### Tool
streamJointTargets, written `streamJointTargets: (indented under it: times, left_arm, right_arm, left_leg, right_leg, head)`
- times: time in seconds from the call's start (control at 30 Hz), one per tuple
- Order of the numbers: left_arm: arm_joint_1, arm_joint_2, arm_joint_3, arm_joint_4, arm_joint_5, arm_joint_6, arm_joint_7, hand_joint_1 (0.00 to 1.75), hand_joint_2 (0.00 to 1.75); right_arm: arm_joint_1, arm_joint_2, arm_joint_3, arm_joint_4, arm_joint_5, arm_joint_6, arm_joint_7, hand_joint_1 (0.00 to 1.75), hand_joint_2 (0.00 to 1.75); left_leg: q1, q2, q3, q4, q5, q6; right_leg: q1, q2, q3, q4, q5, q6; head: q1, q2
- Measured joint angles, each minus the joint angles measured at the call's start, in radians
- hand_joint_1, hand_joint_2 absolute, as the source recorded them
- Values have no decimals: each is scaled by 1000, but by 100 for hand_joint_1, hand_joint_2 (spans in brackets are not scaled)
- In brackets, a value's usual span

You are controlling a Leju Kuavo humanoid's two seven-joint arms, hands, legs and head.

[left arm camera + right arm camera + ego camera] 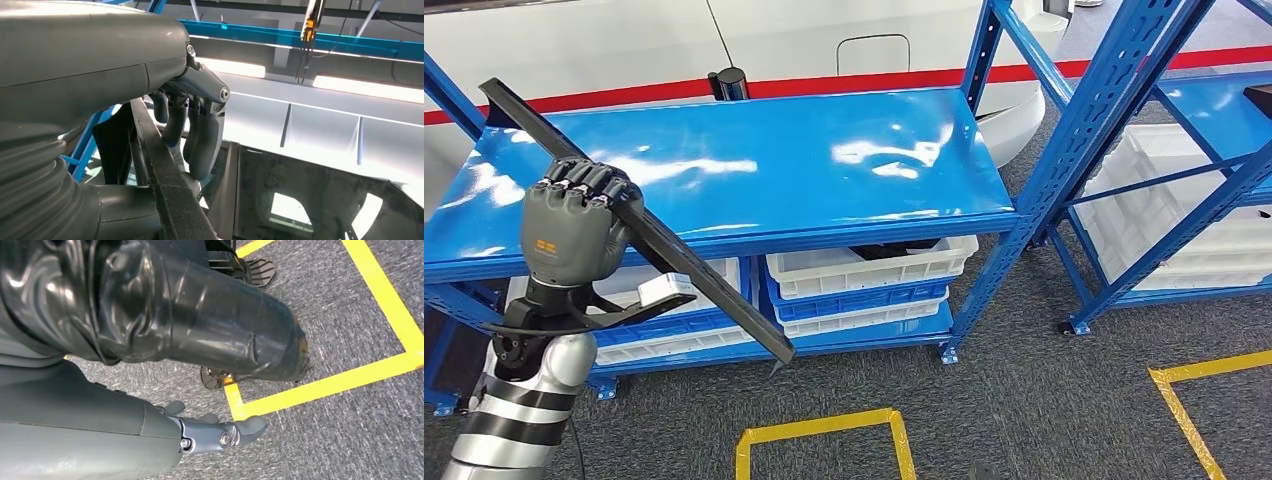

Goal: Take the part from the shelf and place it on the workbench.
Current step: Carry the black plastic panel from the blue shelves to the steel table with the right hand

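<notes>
A long black strip part (686, 268) slants from upper left down to the lower right in the head view. My left hand (574, 228) grips it near its upper third, fingers wrapped over it, in front of the blue shelf (754, 160). In the left wrist view the fingers (197, 130) curl around the dark, felt-edged strip (170, 190). My right hand (220, 432) hangs beside my body over the grey carpet, fingers loosely extended and holding nothing.
White bins (864, 270) sit on the lower level of the shelf. A second blue rack (1184, 130) with white crates (1164, 210) stands at the right. Yellow tape outlines (824, 430) mark the grey carpet. A white vehicle body with a red stripe (844, 82) lies behind the shelf.
</notes>
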Motion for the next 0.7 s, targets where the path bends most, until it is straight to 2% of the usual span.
streamJointTargets:
  times: [0.07, 0.1, 0.13, 0.17, 0.2, 0.27, 0.3, 0.33, 0.37, 0.4, 0.43, 0.47, 0.5, 0.53, 0.57, 0.63, 0.67, 0.7]
  left_arm:
    - [-2, 0, -2, 0, 0, -1, 0, 175, 175]
    - [-3, 0, -4, 1, 0, -2, 0, 175, 175]
    - [-5, -2, -5, 1, 0, -2, 1, 175, 175]
    - [-7, -3, -7, 2, -1, -3, 1, 175, 175]
    - [-11, -5, -9, 4, -4, -2, 1, 175, 175]
    - [-15, -7, -12, 10, -12, 0, 4, 175, 175]
    - [-15, -8, -12, 14, -17, 0, 5, 175, 175]
    - [-14, -8, -13, 18, -20, 1, 6, 175, 175]
    - [-14, -8, -13, 21, -23, 1, 6, 175, 175]
    - [-13, -8, -14, 24, -24, 1, 6, 175, 175]
    - [-14, -8, -14, 27, -24, 1, 7, 175, 175]
    - [-13, -8, -15, 28, -24, 1, 7, 175, 175]
    - [-14, -7, -15, 30, -25, 2, 8, 175, 175]
    - [-14, -7, -16, 31, -25, 2, 8, 175, 175]
    - [-14, -6, -17, 32, -25, 3, 9, 175, 175]
    - [-14, -6, -20, 34, -26, 3, 9, 175, 175]
    - [-14, -5, -21, 35, -26, 3, 9, 175, 175]
    - [-14, -4, -21, 35, -26, 2, 10, 175, 175]
  right_arm:
    - [0, 1, 0, 0, 0, 1, 2, 0, 0]
    - [0, 2, 0, 0, 0, 2, 3, 0, 0]
    - [0, 0, -1, 0, -1, 2, 3, 0, 0]
    - [0, -2, -1, 0, -1, 3, 4, 0, 0]
    - [0, -4, -1, 0, -1, 4, 4, 0, 0]
    - [0, -10, -2, 0, -1, 6, 4, 0, 0]
    - [0, -11, -3, 0, -1, 6, 4, 0, 0]
    - [1, -13, -3, 0, -1, 6, 4, 0, 0]
    - [1, -14, -3, 0, -1, 6, 4, 0, 0]
    - [1, -16, -3, 0, -1, 6, 4, 0, 0]
    - [0, -17, -3, 0, -1, 6, 4, 0, 0]
    - [0, -17, -3, 0, -1, 6, 4, 0, 0]
    - [0, -17, -3, 1, -1, 6, 4, 0, 0]
    - [0, -17, -3, 1, 0, 6, 5, 0, 0]
    - [1, -16, -4, 1, 0, 6, 5, 0, 0]
    - [1, -18, -4, 1, 0, 6, 6, 0, 0]
    - [1, -18, -4, 1, 0, 6, 6, 0, 0]
    - [1, -18, -4, 1, 0, 6, 6, 0, 0]
  left_leg:
    - [-2, 0, -1, 6, -4, 14]
    - [-3, 0, 3, 0, -1, 25]
    - [-2, 3, 12, -15, 6, 34]
    - [-1, 5, 21, -32, 16, 42]
    - [0, 8, 28, -48, 23, 49]
    - [1, 10, 26, -58, 28, 54]
    - [0, 10, 21, -58, 29, 53]
    - [0, 10, 15, -57, 32, 51]
    - [1, 10, 9, -57, 36, 47]
    - [4, 10, 3, -56, 41, 41]
    - [7, 9, -3, -51, 46, 34]
    - [8, 9, -9, -48, 50, 24]
    - [8, 7, -15, -39, 52, 14]
    - [7, 6, -18, -32, 53, 5]
    - [6, 4, -18, -29, 52, -3]
    - [11, 3, -18, -25, 48, -12]
    - [13, 7, -23, -10, 28, -11]
    - [13, 12, -37, 29, -4, -8]
  right_leg:
    - [-9, -1, 5, -8, 5, 7]
    - [-10, 0, 10, -14, 8, 13]
    - [-7, -1, 12, -14, 4, 14]
    - [-3, -2, 8, -1, -9, 11]
    - [3, -3, -5, 32, -34, 2]
    - [10, -3, -55, 153, -101, -18]
    - [13, -3, -78, 211, -125, -21]
    - [14, -3, -88, 242, -136, -18]
    - [14, -3, -76, 234, -132, -12]
    - [14, -3, -45, 185, -116, -2]
    - [11, -4, -1, 111, -97, 7]
    - [14, -2, 34, 58, -77, 11]
    - [16, 0, 52, 22, -64, 10]
    - [19, 3, 54, 14, -60, 0]
    - [24, 6, 44, 30, -59, -14]
    - [25, 6, 36, 37, -64, -43]
    - [25, 5, 37, 37, -61, -54]
    - [26, 4, 37, 37, -55, -62]
  head:
    - [-1, 0]
    - [-1, 0]
    - [-1, 0]
    - [0, 0]
    - [2, 0]
    - [5, 0]
    - [6, 0]
    - [7, 0]
    - [7, 0]
    - [7, 0]
    - [7, 0]
    - [8, 0]
    - [8, 0]
    - [8, 0]
    - [7, 0]
    - [3, 0]
    - [0, 0]
    - [-2, 0]
